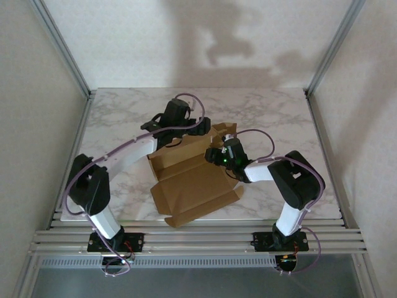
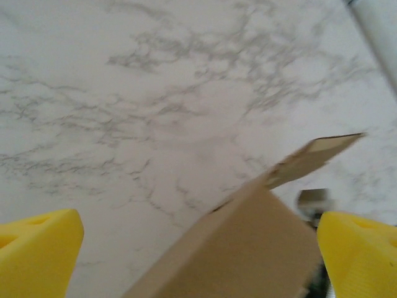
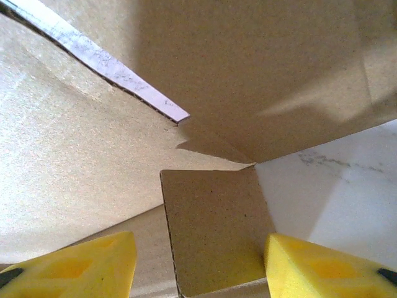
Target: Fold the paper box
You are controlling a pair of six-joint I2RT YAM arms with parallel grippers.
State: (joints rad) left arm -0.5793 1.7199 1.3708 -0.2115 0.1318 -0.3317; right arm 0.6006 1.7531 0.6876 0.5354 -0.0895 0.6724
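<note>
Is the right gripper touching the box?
Cannot tell. The right wrist view shows a flap of the paper box between the right gripper fingers, contact unclear.

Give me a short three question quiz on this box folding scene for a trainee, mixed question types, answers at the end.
1. True or false: the paper box is already folded shut.
2. The table surface looks like: A) bare wood, B) white marble, C) green cloth.
3. What colour are the fingers of the right gripper?
Key: 1 false; 2 B; 3 yellow.
</note>
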